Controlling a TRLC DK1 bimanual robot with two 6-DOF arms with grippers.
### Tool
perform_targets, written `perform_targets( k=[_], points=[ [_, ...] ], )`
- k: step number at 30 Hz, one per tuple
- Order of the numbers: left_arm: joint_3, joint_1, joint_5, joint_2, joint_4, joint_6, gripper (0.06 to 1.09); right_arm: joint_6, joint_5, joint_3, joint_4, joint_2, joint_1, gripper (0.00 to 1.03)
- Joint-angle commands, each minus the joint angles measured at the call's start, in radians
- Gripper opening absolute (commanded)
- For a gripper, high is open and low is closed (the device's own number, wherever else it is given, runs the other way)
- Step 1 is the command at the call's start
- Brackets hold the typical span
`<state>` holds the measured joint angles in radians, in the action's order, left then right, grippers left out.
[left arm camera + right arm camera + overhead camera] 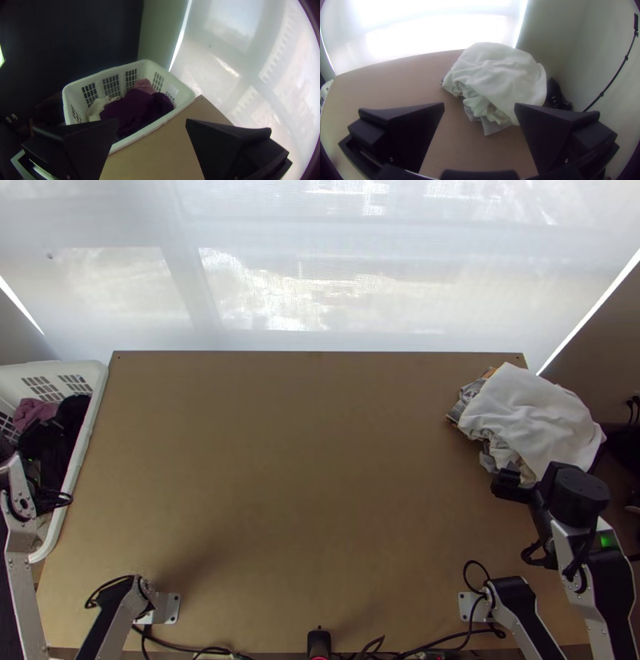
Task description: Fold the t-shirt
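A white cloth (532,412), possibly the t-shirt, lies bunched over other fabric at the table's right side. My right gripper (508,486) is at the near edge of this pile. In the right wrist view, the right gripper (479,108) stands open with the white cloth (500,73) beyond its fingers, nothing held. My left arm (20,540) is at the left edge, beside the basket. In the left wrist view, the left gripper (152,121) is open and empty, facing the basket. Whether any garment is the t-shirt, I cannot tell.
A white laundry basket (96,400) stands along the table's left edge, holding dark purple cloth (133,106), a pink cloth (144,85) and a cream cloth (97,108). Bare tabletop (304,476) spreads between the arms. Cables run along the near edge.
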<state>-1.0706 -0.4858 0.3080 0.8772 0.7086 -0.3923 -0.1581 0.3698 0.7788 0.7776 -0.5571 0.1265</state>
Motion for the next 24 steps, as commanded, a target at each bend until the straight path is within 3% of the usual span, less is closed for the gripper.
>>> perform_targets(
  k=[1, 5, 14, 24],
  points=[
    [0.008, -0.252, -0.064, 0.227, -0.047, 0.096, 1.03, -0.001, 0.001, 0.033, 0.052, -0.013, -0.013, 0.98],
    [-0.130, -0.329, -0.063, 0.490, 0.012, 0.343, 1.03, -0.003, 0.001, 0.036, 0.071, -0.017, -0.013, 0.98],
    [-0.413, -0.405, -0.050, 0.953, 0.022, 0.346, 1.03, -0.009, 0.026, 0.070, 0.103, -0.038, -0.014, 0.98],
    [-0.517, -0.395, -0.052, 1.246, -0.175, 0.391, 1.02, 0.000, 0.047, 0.109, 0.157, -0.046, -0.011, 0.98]
  ],
)
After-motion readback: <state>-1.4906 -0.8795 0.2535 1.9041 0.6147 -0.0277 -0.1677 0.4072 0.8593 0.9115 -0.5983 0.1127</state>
